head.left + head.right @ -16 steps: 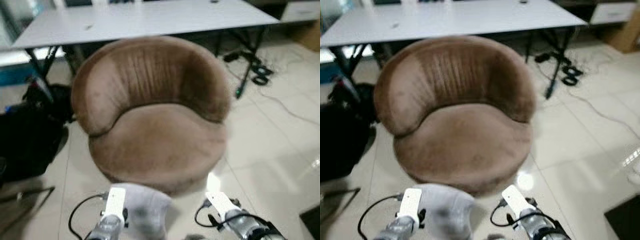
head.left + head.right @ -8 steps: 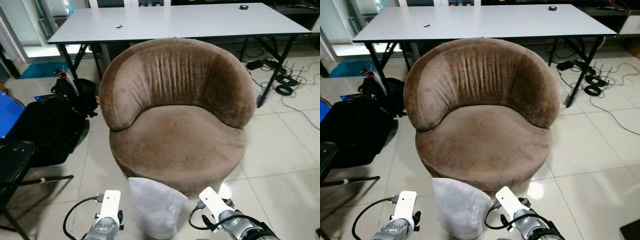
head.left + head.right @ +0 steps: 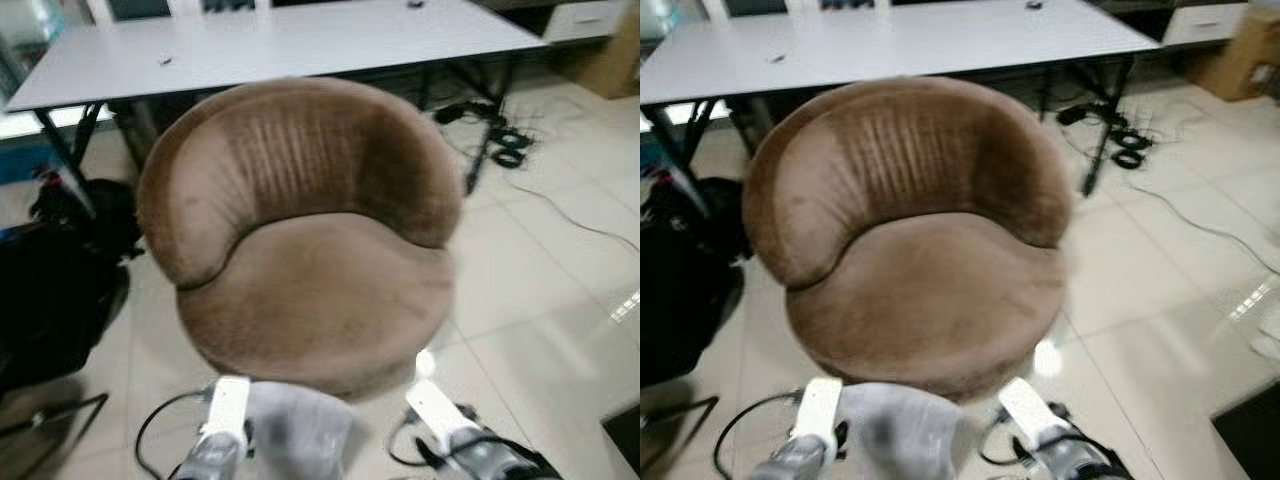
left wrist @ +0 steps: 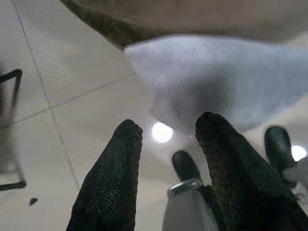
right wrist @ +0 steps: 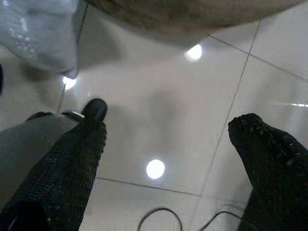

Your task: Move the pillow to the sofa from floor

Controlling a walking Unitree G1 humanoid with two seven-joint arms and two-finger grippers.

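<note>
A white pillow [image 3: 295, 435] in a crinkly plastic cover sits between my two arms, just in front of the round brown sofa chair [image 3: 310, 290]. My left arm [image 3: 225, 410] is against the pillow's left side and my right arm [image 3: 435, 405] is at its right. In the left wrist view the left gripper [image 4: 168, 127] is open, with the pillow [image 4: 216, 82] just beyond its fingertips and nothing between them. The right gripper [image 5: 168, 125] is wide open over bare tile, with the pillow [image 5: 38, 33] off to one side.
A long white table [image 3: 280, 45] stands behind the sofa chair. A black bag [image 3: 50, 300] and a black chair leg [image 3: 50, 415] are on the left. Cables [image 3: 510, 150] trail across the tiled floor at the right, and a cardboard box [image 3: 1240, 50] is at the far right.
The whole picture has swung sideways and gone blurred, so the camera has moved. The pillow stays between my two arms in front of the sofa chair.
</note>
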